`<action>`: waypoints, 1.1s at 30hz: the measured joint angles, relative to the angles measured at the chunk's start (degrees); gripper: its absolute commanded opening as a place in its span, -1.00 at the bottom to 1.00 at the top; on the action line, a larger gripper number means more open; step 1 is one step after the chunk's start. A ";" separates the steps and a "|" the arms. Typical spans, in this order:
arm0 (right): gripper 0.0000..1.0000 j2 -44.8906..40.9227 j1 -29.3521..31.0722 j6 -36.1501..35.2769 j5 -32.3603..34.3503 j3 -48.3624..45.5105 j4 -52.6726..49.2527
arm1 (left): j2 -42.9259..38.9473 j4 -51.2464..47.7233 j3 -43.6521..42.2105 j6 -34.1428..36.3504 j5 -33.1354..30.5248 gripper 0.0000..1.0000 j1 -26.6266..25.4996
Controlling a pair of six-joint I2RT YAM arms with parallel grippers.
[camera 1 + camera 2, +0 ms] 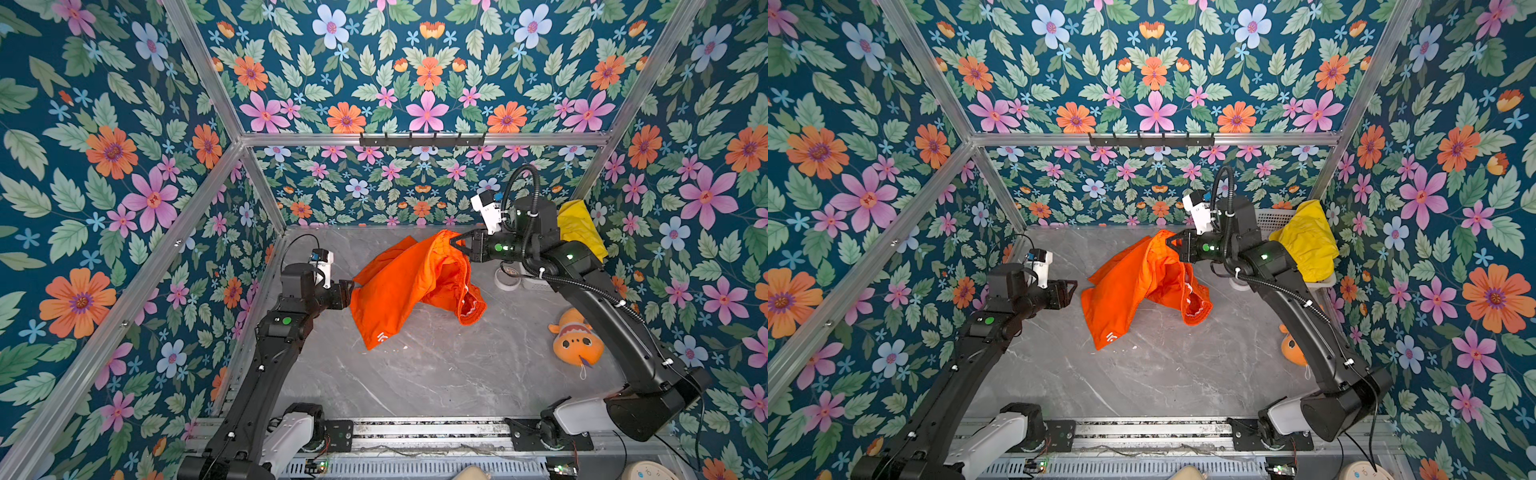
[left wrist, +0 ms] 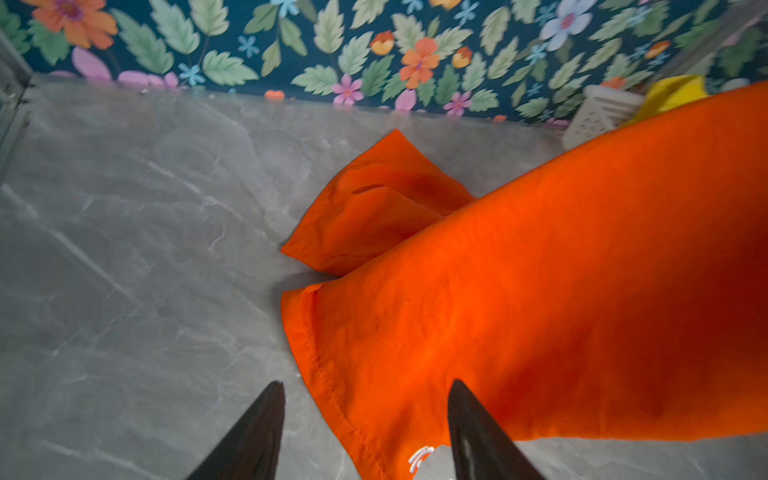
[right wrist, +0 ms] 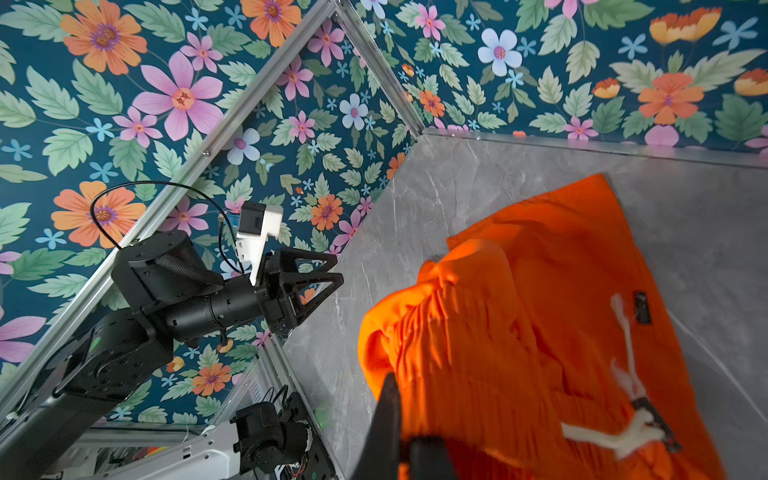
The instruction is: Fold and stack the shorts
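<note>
My right gripper (image 1: 455, 243) (image 1: 1169, 241) (image 3: 395, 386) is shut on the gathered waistband of the orange shorts (image 1: 407, 286) (image 1: 1133, 286) (image 3: 540, 332) and holds that end up off the grey table. Their legs drape down to the table, and the whitish drawstring (image 3: 623, 436) hangs loose. My left gripper (image 1: 351, 286) (image 1: 1074, 286) (image 2: 366, 383) is open at the left edge of the orange shorts (image 2: 540, 311), by the hem with the small white logo (image 2: 419, 457). Whether it touches the cloth I cannot tell. The yellow shorts (image 1: 577, 228) (image 1: 1308, 241) (image 2: 669, 95) lie heaped at the back right.
A white basket (image 1: 1277, 216) (image 2: 602, 112) stands under the yellow shorts in the back right corner. An orange plush fish (image 1: 575, 340) (image 1: 1292, 349) lies at the right, partly behind my right arm. A white round object (image 1: 508, 280) sits on the table (image 1: 436, 374) under that arm. Floral walls close the table in.
</note>
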 measured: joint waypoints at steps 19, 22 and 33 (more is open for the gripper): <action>-1.00 2.60 4.15 2.73 -7.34 -1.20 -2.40 | 7.43 10.95 3.56 8.98 11.43 0.44 -21.55; -1.00 1.22 4.24 2.75 -8.76 -3.48 -2.10 | 10.38 13.46 4.55 8.57 12.28 0.41 -21.68; -0.72 -3.45 4.28 -0.87 -9.68 -9.22 -1.03 | 14.21 14.86 9.51 8.94 22.84 -0.96 -22.71</action>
